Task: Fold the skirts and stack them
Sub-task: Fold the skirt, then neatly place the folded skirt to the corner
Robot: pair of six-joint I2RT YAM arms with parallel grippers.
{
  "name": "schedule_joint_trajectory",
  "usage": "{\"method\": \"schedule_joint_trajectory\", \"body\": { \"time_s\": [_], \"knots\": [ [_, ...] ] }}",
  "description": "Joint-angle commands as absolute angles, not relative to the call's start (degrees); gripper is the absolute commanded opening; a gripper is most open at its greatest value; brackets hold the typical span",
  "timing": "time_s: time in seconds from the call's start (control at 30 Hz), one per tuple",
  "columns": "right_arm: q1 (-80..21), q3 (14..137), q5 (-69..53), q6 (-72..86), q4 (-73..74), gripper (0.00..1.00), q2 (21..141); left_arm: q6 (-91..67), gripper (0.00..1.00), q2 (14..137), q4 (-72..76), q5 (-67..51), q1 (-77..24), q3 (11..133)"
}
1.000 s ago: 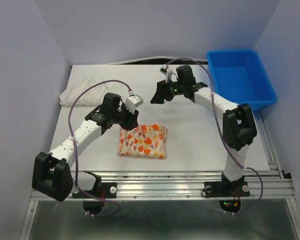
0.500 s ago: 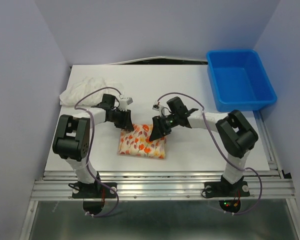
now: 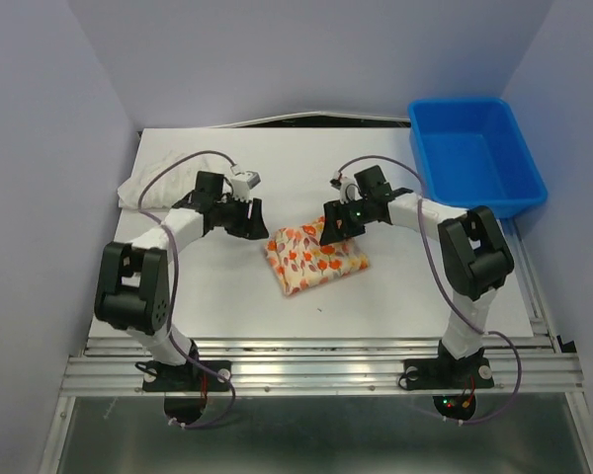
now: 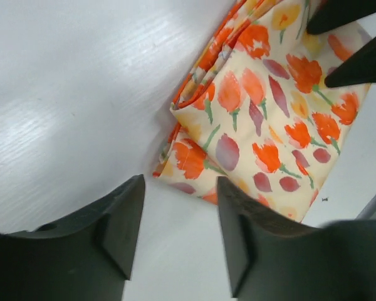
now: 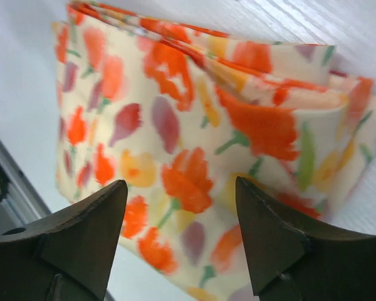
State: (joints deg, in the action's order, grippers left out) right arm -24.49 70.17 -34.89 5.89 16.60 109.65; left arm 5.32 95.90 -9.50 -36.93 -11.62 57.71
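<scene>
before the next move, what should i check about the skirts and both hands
1. Floral-print cream cloth skirt folded: ok, it lies as a compact folded packet.
2. Left hand empty: ok, open, nothing between its fingers.
3. Right hand empty: ok, open, over the printed skirt's edge.
4. Plain white ruffled skirt folded: not ok, a crumpled heap at the far left.
5. Skirts stacked: not ok, they lie apart.

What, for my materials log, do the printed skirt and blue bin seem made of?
The printed skirt looks like thin woven cloth, matte, possibly cotton: soft layered folds, flower print. The blue bin looks like moulded plastic, smooth: rigid rim, uniform colour.
</scene>
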Motion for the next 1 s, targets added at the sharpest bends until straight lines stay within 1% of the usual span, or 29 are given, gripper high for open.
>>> {"method": "schedule_joint_trajectory", "body": {
  "time_s": [0.0,0.03,0.07,0.13,0.17,0.2,0.23,0.3,0.37,0.43,0.47,0.57,0.73,0.97],
  "knots": [
    [-26.45,76.73,-37.17,6.94,25.22,0.76,102.76,4.58,0.67,79.92,-6.59,-32.62,-11.51,56.08],
    [-27.33,78.12,-37.09,7.03,25.22,0.77,101.53,3.61,0.7,78.07,-6.16,-31.48,-11.43,55.47],
    [-29.07,78.92,-35.35,7.29,25.66,0.79,100.03,1.34,0.78,74.57,-6.15,-29.55,-11.16,54.07],
    [-31.1,82.15,-30.96,7.73,26.19,0.79,99.76,-2.78,0.85,71.21,-5.02,-26.82,-10.72,52.13],
    [-32.42,83.48,-24.32,7.65,26.8,0.77,100.02,-4.81,0.92,69.63,-4.92,-24.54,-10.2,50.03],
    [-35.04,84.98,-21.13,7.65,26.98,0.76,101.06,-8.23,0.93,66.91,-4.92,-24.61,-9.67,48.88],
    [-36.55,87.69,-15.09,7.47,27.16,0.74,101.77,-10.52,0.93,65.93,-4.75,-24.35,-9.23,47.74],
    [-39.97,90.16,-9.61,5.64,27.33,0.71,104.22,-16.23,0.93,64.6,-5.88,-21.11,-8.7,45.1],
    [-44.62,92.8,-2.68,4.84,28.12,0.71,106.34,-19.85,0.93,64.69,-7.39,-23.62,-7.39,43.78],
    [-47.53,94.56,1.29,4.75,29.35,0.72,110.36,-23.71,0.93,63.64,-6.07,-24.17,-4.67,41.14],
    [-48.07,95.53,2.1,4.92,31.1,0.74,111.78,-24.6,0.93,63.89,-6.06,-24.78,-3.96,40.35],
    [-48.69,97.99,3.78,5.36,32.78,0.75,116.27,-29.17,0.93,64.6,-6.24,-26.36,-1.06,39.2],
    [-50.98,97.91,4.22,5.19,32.35,0.72,119.26,-33.31,0.93,65.13,-6.42,-26.89,-0.53,37.01],
    [-52.73,99.67,4.92,4.75,32.17,0.66,122.96,-33.84,0.93,63.9,-4.22,-26.54,-0.53,33.49]
  ]
}}
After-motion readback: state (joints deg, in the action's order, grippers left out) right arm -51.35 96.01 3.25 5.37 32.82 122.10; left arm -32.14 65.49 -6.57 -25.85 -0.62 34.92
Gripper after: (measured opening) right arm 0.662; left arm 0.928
